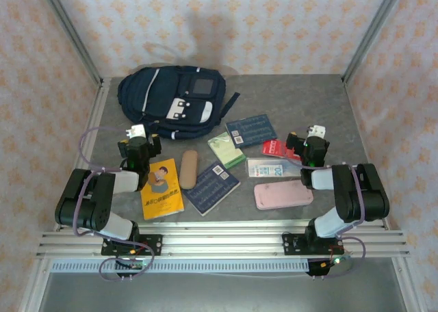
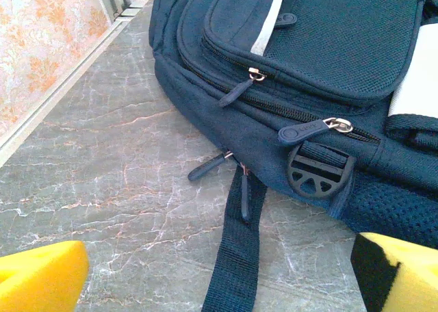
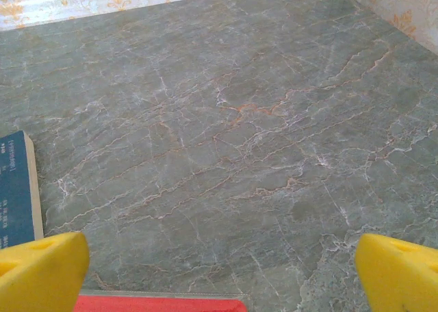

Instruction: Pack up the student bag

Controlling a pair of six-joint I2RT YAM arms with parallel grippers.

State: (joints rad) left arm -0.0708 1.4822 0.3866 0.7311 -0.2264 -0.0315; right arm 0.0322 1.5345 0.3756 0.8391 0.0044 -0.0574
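Keeping my left claw [image 2: 219, 274] released just beside the soft, limp student bag [image 2: 328, 45], I'd pinch a zipper pull [image 2: 306, 130].

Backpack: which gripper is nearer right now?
Left. The left gripper sits just in front of the backpack, facing its zippers. The right gripper is well off to the backpack's right, by a red packet.
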